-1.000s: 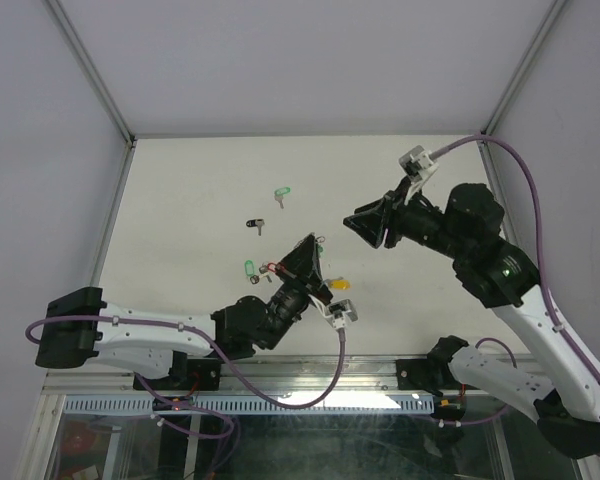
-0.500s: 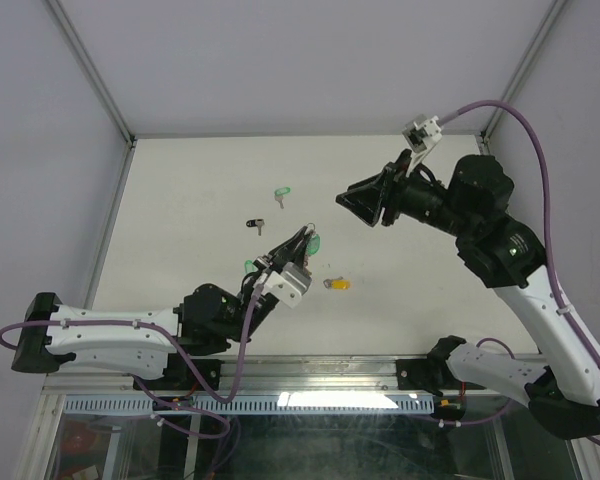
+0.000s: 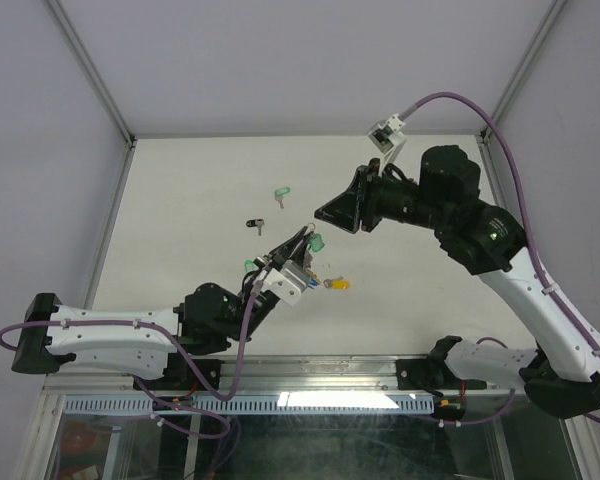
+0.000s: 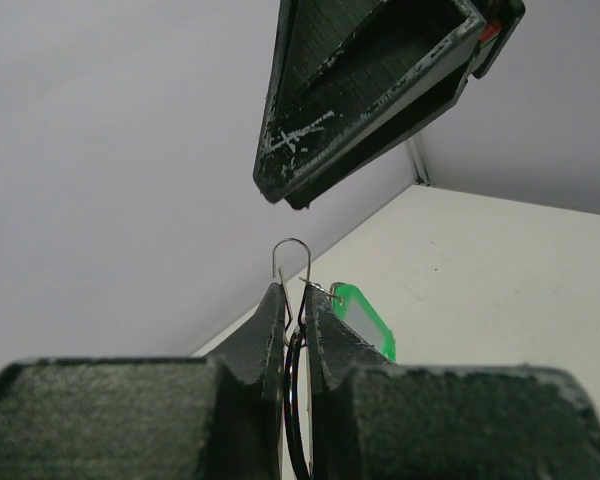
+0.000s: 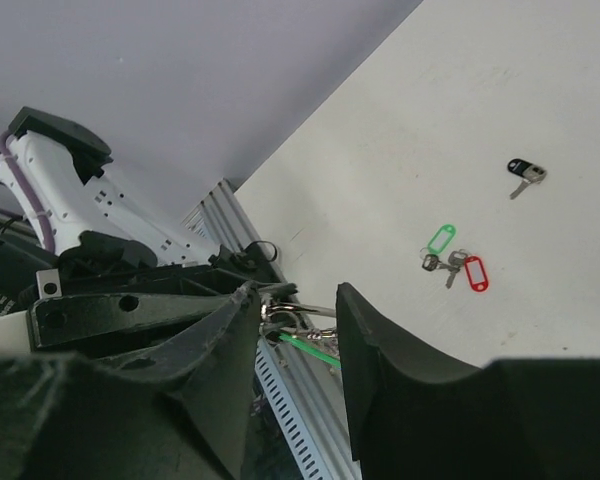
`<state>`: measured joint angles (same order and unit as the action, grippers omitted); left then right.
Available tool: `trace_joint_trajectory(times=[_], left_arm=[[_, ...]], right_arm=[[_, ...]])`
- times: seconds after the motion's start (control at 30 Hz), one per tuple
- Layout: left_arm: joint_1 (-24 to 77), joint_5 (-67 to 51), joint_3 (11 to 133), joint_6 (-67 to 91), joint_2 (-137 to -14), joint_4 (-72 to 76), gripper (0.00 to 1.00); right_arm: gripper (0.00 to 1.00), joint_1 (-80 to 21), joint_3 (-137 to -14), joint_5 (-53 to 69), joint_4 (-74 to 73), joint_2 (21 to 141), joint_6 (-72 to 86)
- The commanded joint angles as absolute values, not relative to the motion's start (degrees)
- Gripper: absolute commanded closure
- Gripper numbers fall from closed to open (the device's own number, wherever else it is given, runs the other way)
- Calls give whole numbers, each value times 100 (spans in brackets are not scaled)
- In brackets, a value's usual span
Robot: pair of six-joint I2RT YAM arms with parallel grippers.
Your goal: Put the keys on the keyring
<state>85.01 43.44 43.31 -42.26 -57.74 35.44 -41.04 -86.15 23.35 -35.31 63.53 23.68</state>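
My left gripper (image 3: 303, 238) (image 4: 292, 295) is raised above the table and shut on the keyring (image 4: 291, 400). A thin wire loop of the ring pokes out past the fingertips, and a green tag (image 3: 317, 241) (image 4: 366, 320) hangs beside them. My right gripper (image 3: 320, 213) (image 5: 297, 295) is open, tips pointing at the ring a short way above it, apart from it. Loose keys lie on the table: a green-tagged one (image 3: 282, 194), a black-tagged one (image 3: 255, 225) (image 5: 525, 168), a yellow-tagged one (image 3: 338, 284), and a green tag (image 5: 440, 240) with a red tag (image 5: 475, 273) together.
The white table (image 3: 180, 190) is closed in by grey walls at the back and sides. A slotted aluminium rail (image 5: 295, 410) runs along the near edge by the arm bases. The green and red pair (image 3: 249, 265) lies right beside the left arm.
The right gripper has swung left toward the left gripper's tip. The left gripper has turned and risen a little and is now almost still, ring still gripped.
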Motion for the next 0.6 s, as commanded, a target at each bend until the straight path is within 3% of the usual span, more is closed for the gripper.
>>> trace_joint_trajectory(times=[0.0, 0.33, 0.53, 0.57], left_arm=[[8434, 4269, 4467, -4061, -5713, 3735, 100], [8429, 4222, 4474, -3995, -5660, 3623, 100], [8429, 4244, 4474, -3990, -5652, 3597, 100], [8431, 4261, 4477, -3990, -5645, 3603, 100]], right_arm=[[62, -4591, -8862, 2028, -3485, 6416, 2373], [73, -4928, -8869, 1803, -3554, 6557, 2251], [100, -4966, -8881, 1839, -3563, 6564, 2209], [100, -4966, -8881, 1833, -3564, 6561, 2187]])
